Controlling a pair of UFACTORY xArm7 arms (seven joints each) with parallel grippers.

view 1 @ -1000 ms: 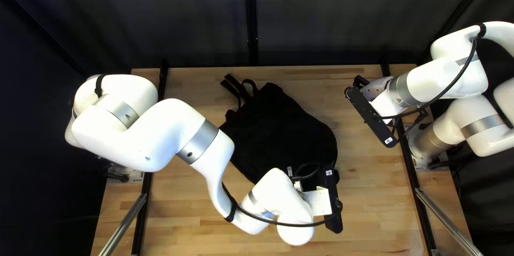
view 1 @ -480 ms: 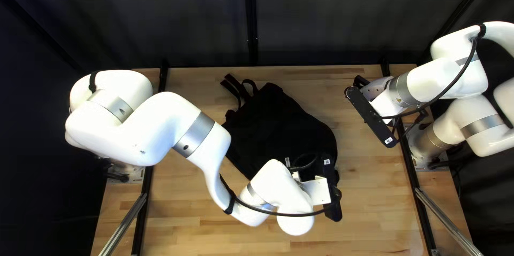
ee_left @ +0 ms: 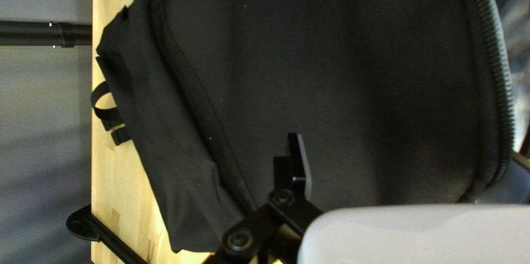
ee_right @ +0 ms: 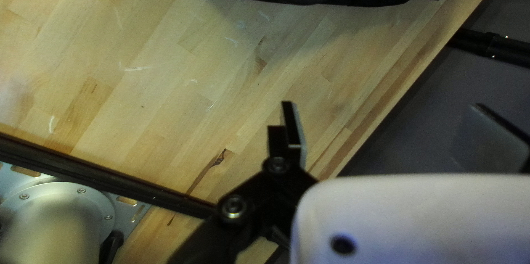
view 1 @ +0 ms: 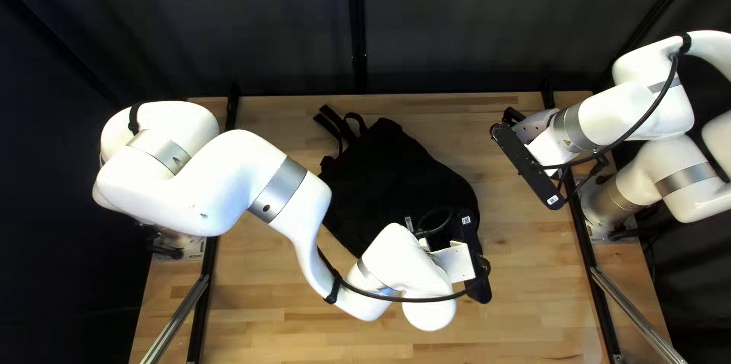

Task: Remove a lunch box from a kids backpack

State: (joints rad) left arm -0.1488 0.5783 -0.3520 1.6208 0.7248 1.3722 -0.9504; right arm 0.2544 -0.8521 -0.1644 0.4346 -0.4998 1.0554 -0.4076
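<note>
In the top left view, the black backpack point(view 1: 396, 185) is seen lying flat on the wooden surface point(view 1: 533, 311), its straps point(view 1: 336, 126) pointed toward the far edge. Its near end is partly covered by the left tool point(view 1: 470, 242), while the right tool point(view 1: 527, 166) is held beside the surface's right edge, well apart from the backpack. The lunch box cannot be made out, so its place cannot be told.

In the left wrist view, the left tool point(ee_left: 400, 148) is seen released, with one finger point(ee_left: 300, 159) set over the backpack's dark cloth. A curved zipper point(ee_left: 499, 59) is shown along the backpack's edge.

In the right wrist view, the right tool point(ee_right: 386, 109) is likewise released, its fingers spread wide with nothing held. Part of the backpack is visible ahead of it, and a metal arm base point(ee_right: 55, 225) is shown off to its side.
</note>
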